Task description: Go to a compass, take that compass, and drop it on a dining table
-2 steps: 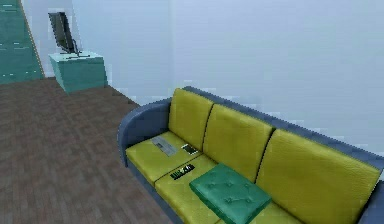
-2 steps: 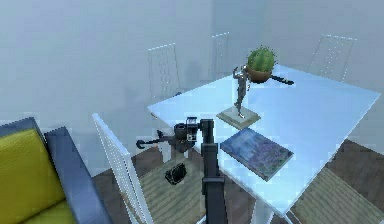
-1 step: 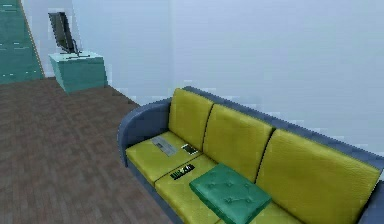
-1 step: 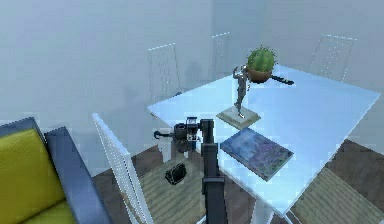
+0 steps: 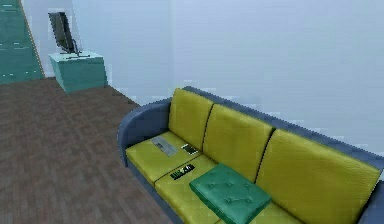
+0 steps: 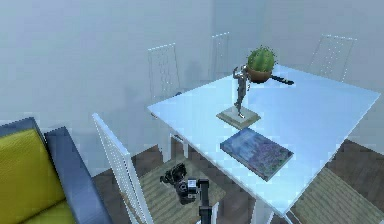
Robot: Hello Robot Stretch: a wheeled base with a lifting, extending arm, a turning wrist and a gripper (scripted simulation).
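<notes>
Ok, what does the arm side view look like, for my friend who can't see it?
A white dining table holds a small statue, a potted plant and a book, with white chairs around it. At the bottom, the robot's gripper shows against a chair seat; a yellow and blue sofa sits at the left.

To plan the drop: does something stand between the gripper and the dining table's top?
The gripper is seen against a chair at the dining table, whose near edge lies just beyond it. A book and a statuette take up part of the near side; bare top lies left of them.
</notes>
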